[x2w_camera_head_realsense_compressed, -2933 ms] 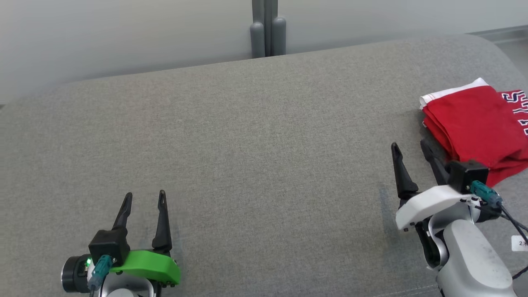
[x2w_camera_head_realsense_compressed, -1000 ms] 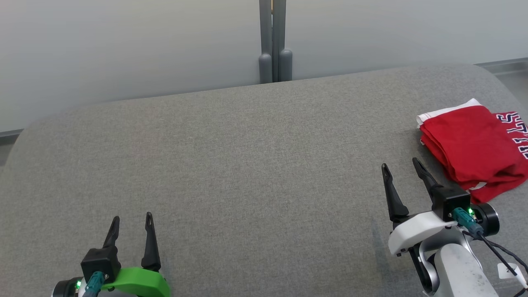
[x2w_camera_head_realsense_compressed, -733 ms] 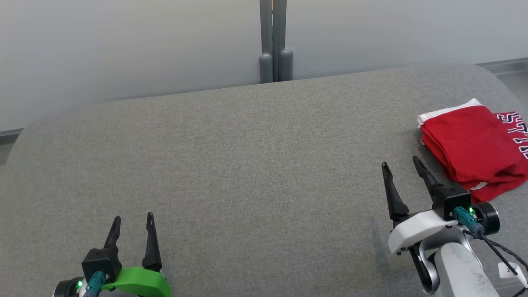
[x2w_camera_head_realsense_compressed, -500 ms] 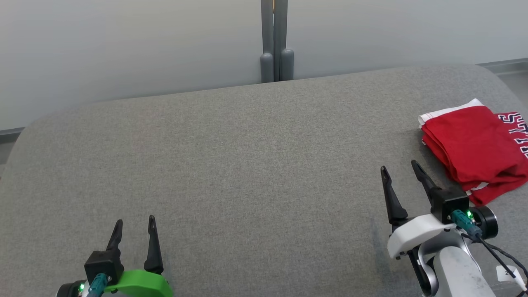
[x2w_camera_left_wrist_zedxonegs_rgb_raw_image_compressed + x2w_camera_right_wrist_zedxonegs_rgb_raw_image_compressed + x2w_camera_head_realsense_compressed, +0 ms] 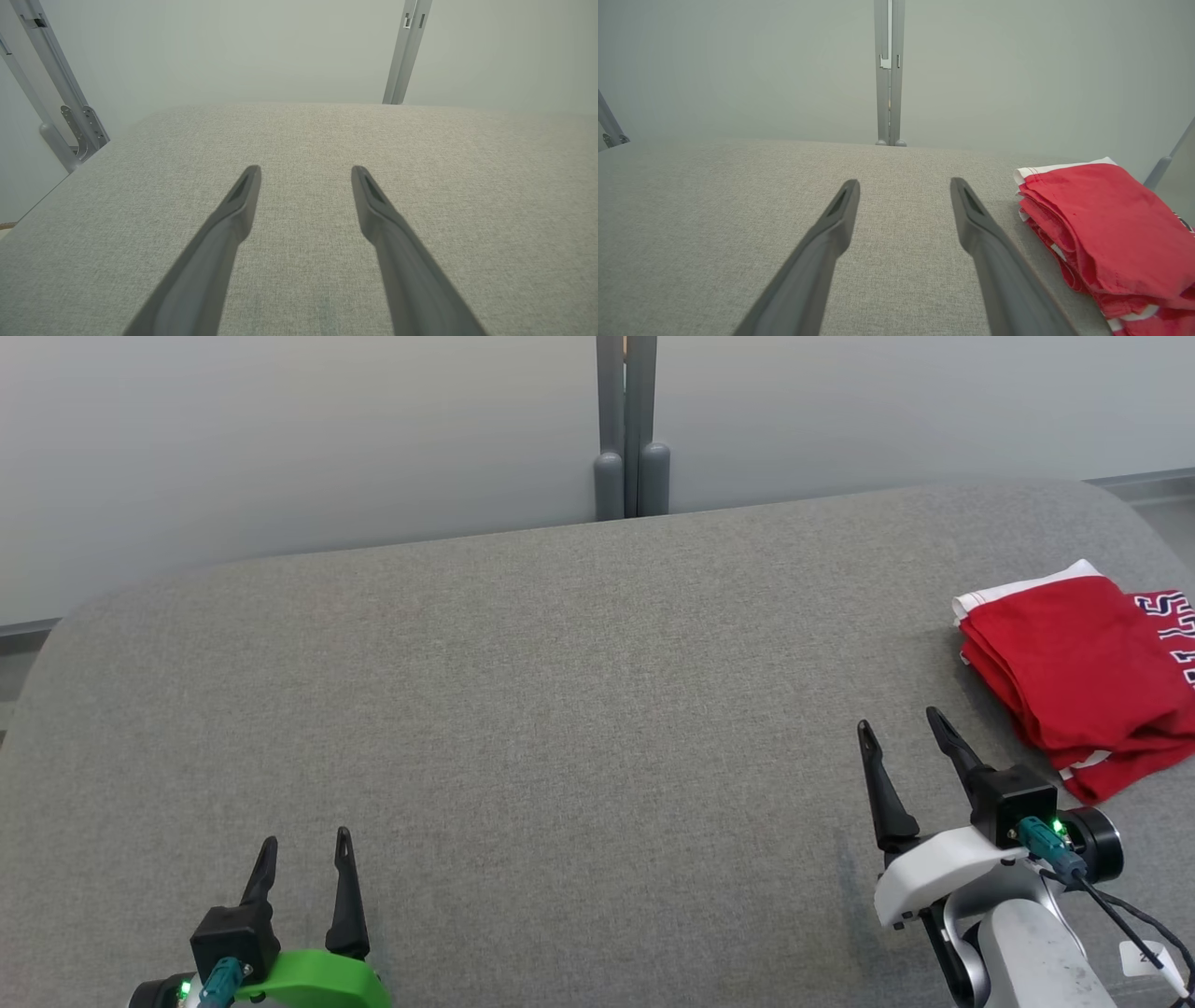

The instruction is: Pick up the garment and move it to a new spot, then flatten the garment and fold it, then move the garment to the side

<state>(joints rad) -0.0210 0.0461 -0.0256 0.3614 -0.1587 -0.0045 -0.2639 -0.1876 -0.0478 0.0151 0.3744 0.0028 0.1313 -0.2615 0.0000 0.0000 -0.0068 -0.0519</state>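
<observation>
Garment (image 5: 1064, 663) folded, red, at right end of pad (image 5: 560, 709). Right gripper (image 5: 898, 720) near it, not touching, fingers spread, empty. Left gripper (image 5: 307, 837) well apart, spread, empty.

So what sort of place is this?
Likely a robot test lab: a grey padded table, plain pale wall panels on a metal post, and one folded red garment.
</observation>
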